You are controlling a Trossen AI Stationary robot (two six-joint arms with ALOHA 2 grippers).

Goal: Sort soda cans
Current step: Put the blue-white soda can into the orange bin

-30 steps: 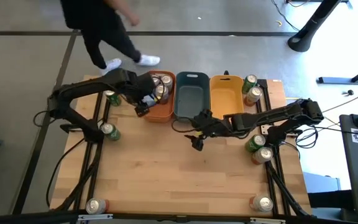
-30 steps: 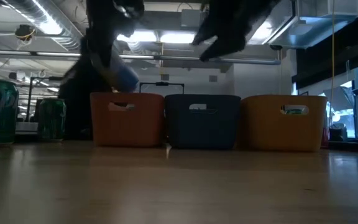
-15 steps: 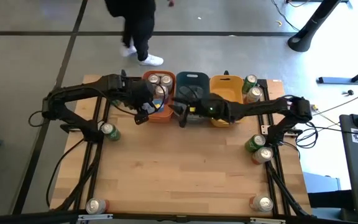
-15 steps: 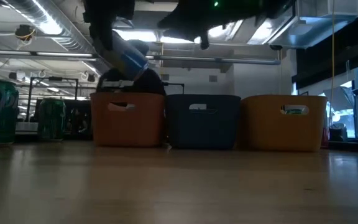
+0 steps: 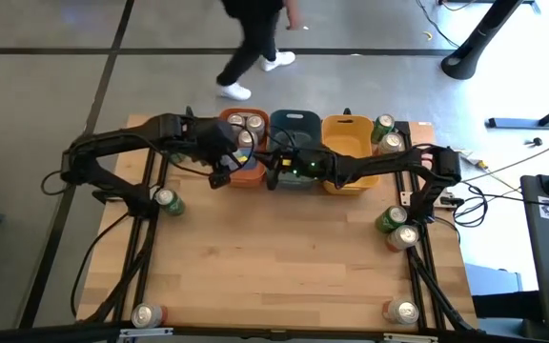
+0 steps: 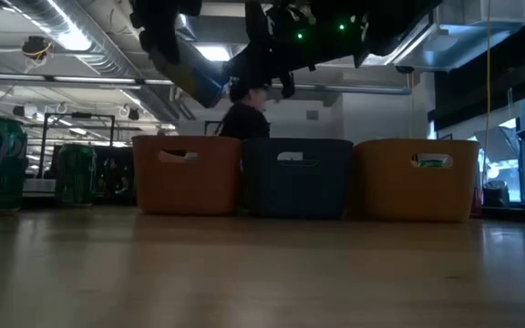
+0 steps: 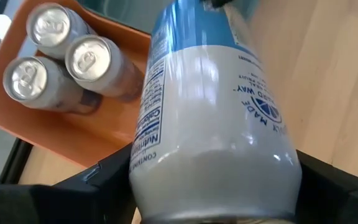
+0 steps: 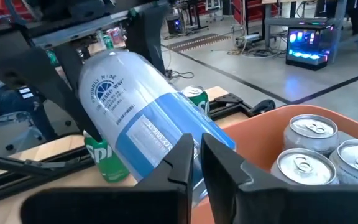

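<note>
My left gripper [image 5: 219, 170] is shut on a soda can with a blue-and-white label [image 7: 210, 124], tilted above the near wall of the orange bin [image 5: 244, 179]. Three silver-topped cans [image 7: 89, 56] stand in that bin. My right gripper [image 8: 194, 155] reaches level from the table's right, fingers shut, its tips at the held can's blue end [image 8: 210, 146]. Loose cans stand on the table: a green one [image 5: 168, 200] at the left, two [image 5: 385, 136] beside the yellow bin, and two [image 5: 398, 229] at the right. My left gripper pinches the can's white end [image 7: 166, 186] between its two fingers [image 7: 104, 180], which lie across the can and slant down from the table's left. The can is lifted clear and tilted, blue end away from the wrist. My right gripper's shut fingertips [image 8: 182, 155] stand at the can's blue end; whether they touch it I cannot tell.
A grey-blue bin [image 5: 294, 122] and a yellow bin [image 5: 346, 129] stand right of the orange one along the far edge. Two more cans [image 5: 146, 316] [image 5: 403, 312] stand at the near corners. A person walks on the floor beyond the table.
My right gripper has swung from the table's middle toward the far left, levelled out and shut, ending at the held can. My left gripper has raised the can a little and tipped it. The person has walked rightward behind the table.
</note>
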